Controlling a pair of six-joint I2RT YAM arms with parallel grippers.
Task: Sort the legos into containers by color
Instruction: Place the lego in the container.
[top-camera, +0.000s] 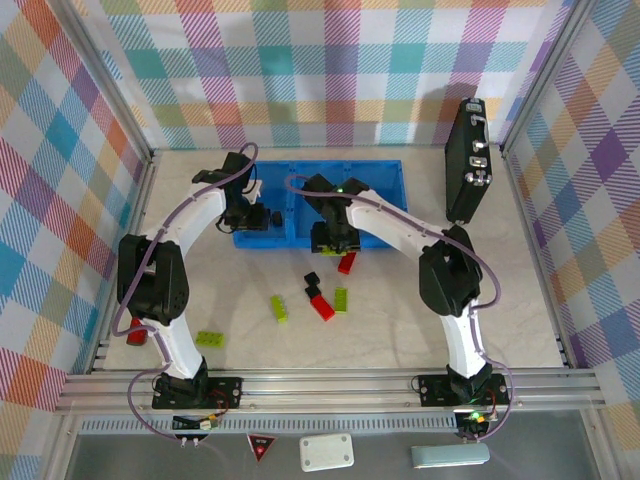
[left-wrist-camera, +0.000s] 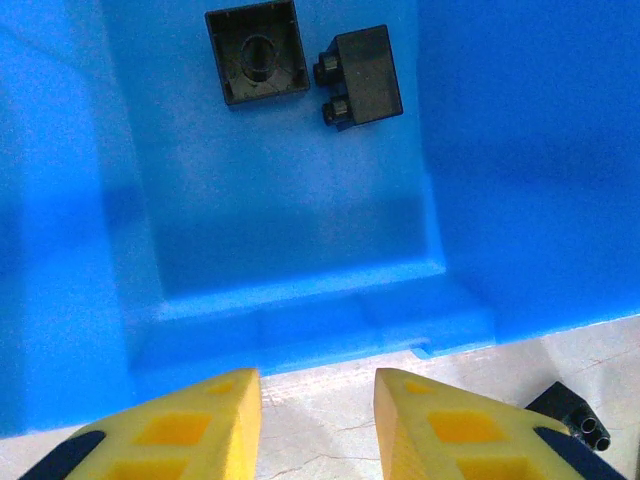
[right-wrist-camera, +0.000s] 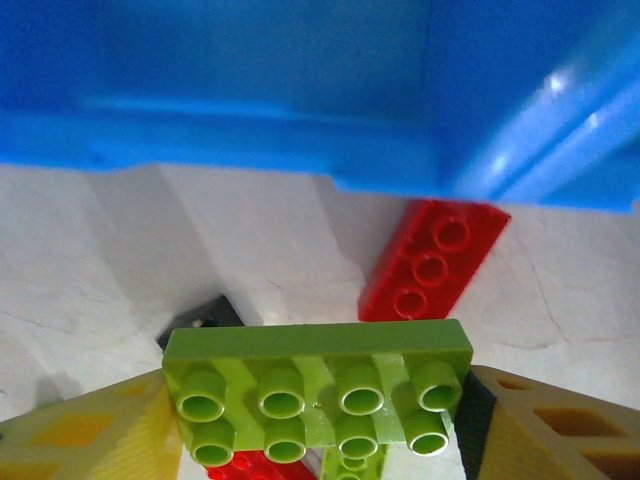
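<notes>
Inside one tray compartment (left-wrist-camera: 300, 250) lie two black legos (left-wrist-camera: 255, 52).

- My left arm (top-camera: 160, 275) arches forward with its elbow high. The left gripper (left-wrist-camera: 316, 392) points down, its jaws slightly apart and empty.
- My right arm (top-camera: 445, 275) bends inward. The right gripper (right-wrist-camera: 318, 405) clamps a lime-green brick (right-wrist-camera: 315, 350) between its pads.
</notes>
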